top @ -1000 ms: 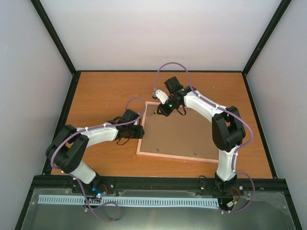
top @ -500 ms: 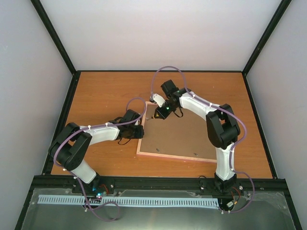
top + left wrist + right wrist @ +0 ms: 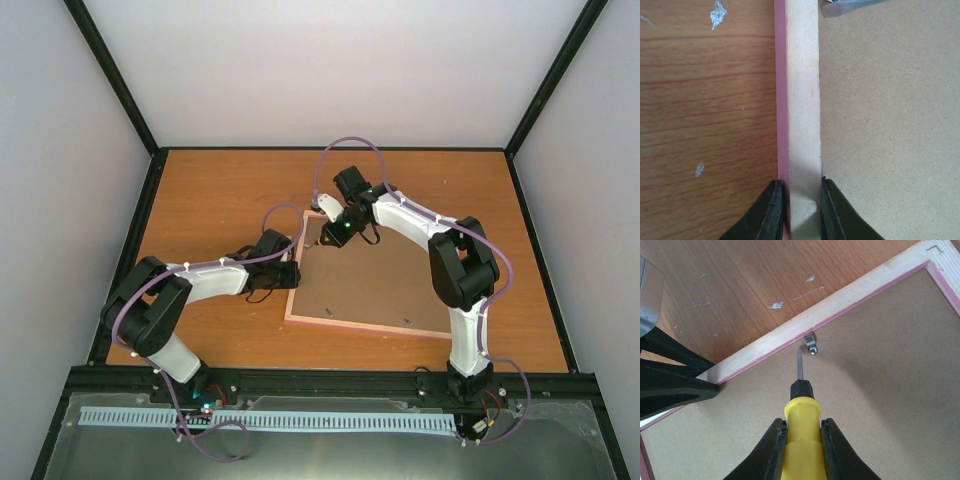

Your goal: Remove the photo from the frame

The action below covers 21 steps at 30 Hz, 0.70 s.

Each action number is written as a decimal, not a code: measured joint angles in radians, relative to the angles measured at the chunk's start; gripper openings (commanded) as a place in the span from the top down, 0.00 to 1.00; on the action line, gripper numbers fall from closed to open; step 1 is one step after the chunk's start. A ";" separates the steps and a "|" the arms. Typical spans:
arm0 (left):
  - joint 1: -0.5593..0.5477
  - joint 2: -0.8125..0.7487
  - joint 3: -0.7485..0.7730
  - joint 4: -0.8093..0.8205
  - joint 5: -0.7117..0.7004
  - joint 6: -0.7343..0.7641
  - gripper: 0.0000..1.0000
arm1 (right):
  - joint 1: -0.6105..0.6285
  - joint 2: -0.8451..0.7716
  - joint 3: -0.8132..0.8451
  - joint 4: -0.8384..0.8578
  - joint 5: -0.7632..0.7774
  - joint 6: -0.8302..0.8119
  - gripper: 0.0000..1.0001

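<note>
The frame (image 3: 362, 327) lies face down on the table, its pale wood and pink rim around a brown backing board (image 3: 385, 280). The photo is hidden under that board. My left gripper (image 3: 292, 272) is shut on the frame's left rail (image 3: 802, 100), one finger on each side of it (image 3: 801, 212). My right gripper (image 3: 332, 236) is over the far left part of the board, shut on a yellow-handled screwdriver (image 3: 801, 425). The blade tip rests just short of a small metal clip (image 3: 811, 346) by the rail.
The wooden table (image 3: 220, 200) shows left of and beyond the frame. Another metal tab (image 3: 850, 6) sits on the board ahead of the left gripper. The left gripper's black fingers (image 3: 670, 382) lie close to the screwdriver's left. Black posts edge the table.
The left gripper has shut onto the frame's left rail. The right gripper with the screwdriver has shifted a little left and down, toward the frame's left rail.
</note>
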 measured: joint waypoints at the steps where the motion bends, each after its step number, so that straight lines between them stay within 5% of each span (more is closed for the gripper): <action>1: 0.000 0.000 -0.001 0.003 0.000 0.000 0.99 | 0.000 0.000 0.000 0.001 0.001 0.003 0.97; 21: 0.000 0.000 -0.014 0.031 0.000 -0.009 0.99 | 0.013 0.002 0.006 0.023 0.077 0.039 0.97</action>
